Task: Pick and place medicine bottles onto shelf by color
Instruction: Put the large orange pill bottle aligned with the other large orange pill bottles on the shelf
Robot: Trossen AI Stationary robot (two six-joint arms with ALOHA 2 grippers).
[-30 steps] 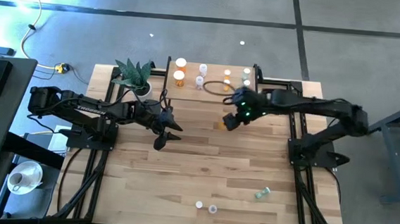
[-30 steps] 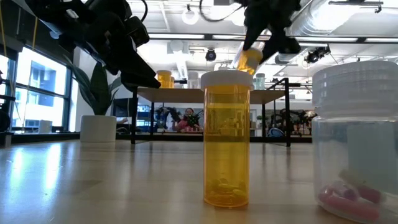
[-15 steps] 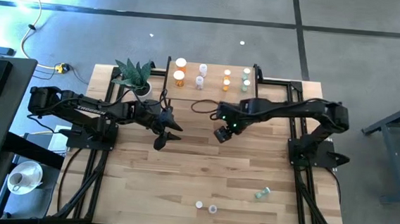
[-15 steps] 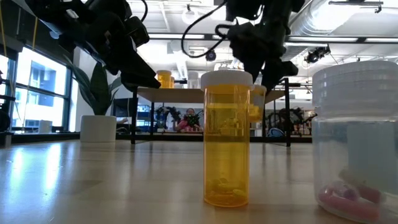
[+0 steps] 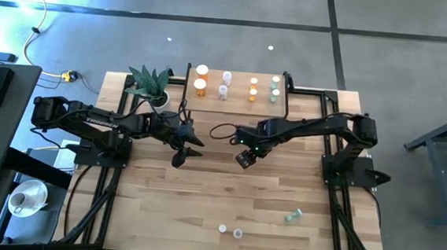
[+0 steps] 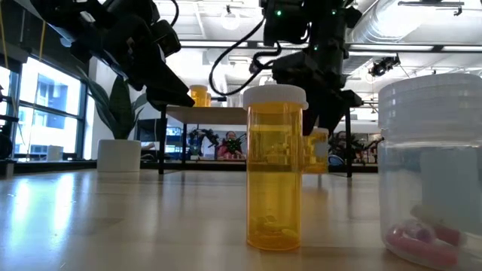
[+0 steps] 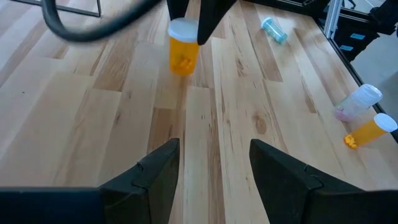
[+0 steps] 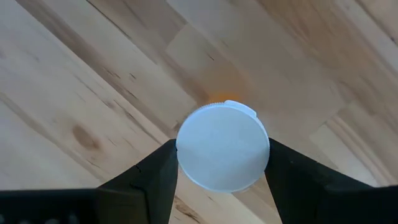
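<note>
Right gripper (image 5: 245,158): down over the middle of the table, in front of the shelf (image 5: 237,102), and its fingers are clamped on either side of an orange medicine bottle's (image 7: 183,46) white cap (image 8: 222,146).
Held bottle: upright, long axis vertical, cap facing straight up into the right wrist view; the left wrist view shows its base at or just above the table (image 5: 203,194). Contact with the wood can't be confirmed.
Key relation: the bottle sits directly between the right gripper's fingers, so nothing to line up there. The shelf lies behind the gripper, and the orange bottles on the shelf (image 5: 201,77) stand in two pairs, one toward its plant-side end and one beside the green bottles.
Judgement: a lift and a carry back toward those orange bottles looks like what the sorting calls for, keeping the bottle vertical.
Left gripper (image 5: 180,155): hovering beside the potted plant (image 5: 152,83), fingers spread apart and holding nothing; the held bottle is just ahead of it in the left wrist view.
Nearer arm: the right one, plainly, since it already has the bottle.
Shelf so far: several bottles already standing in small groups.
Loose bottles: a pale green bottle (image 5: 293,217) lying on its side and two small bottles (image 5: 230,231), all far from the shelf near the table's front edge.
</note>
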